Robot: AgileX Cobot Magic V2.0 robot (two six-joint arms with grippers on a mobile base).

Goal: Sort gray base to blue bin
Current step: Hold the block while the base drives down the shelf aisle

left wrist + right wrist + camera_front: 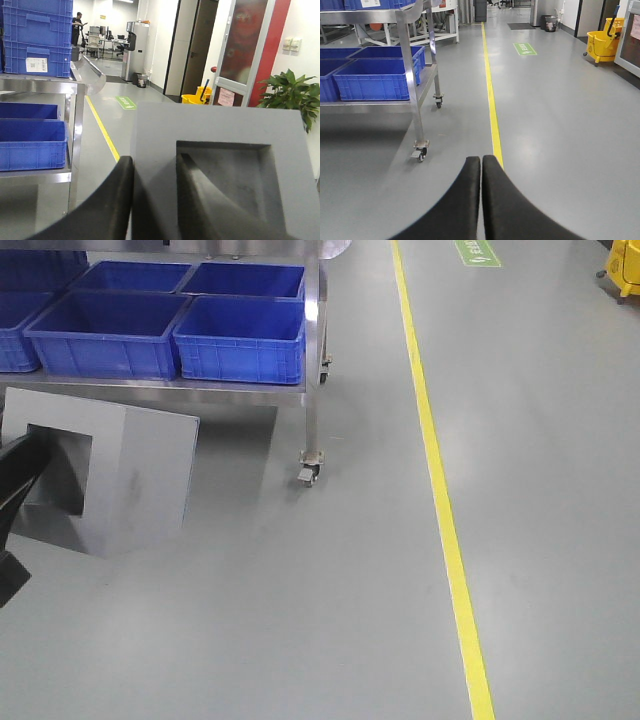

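- Gripping entry: left gripper (152, 167) clenched on gray base (220, 125); one finger outside its wall, one inside the pocket;
- right gripper (481, 165) pressed closed, holding nothing;
- blue bin (240, 358) beyond, on wheeled steel cart (312, 370), well apart from base.

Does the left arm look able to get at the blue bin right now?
Probably not: the left end effector grips the gray base in front of the cart, and the blue bin sits well out of reach across open floor.

Left hand (22, 512) grips gray base (135, 475) away from cart (312, 370)
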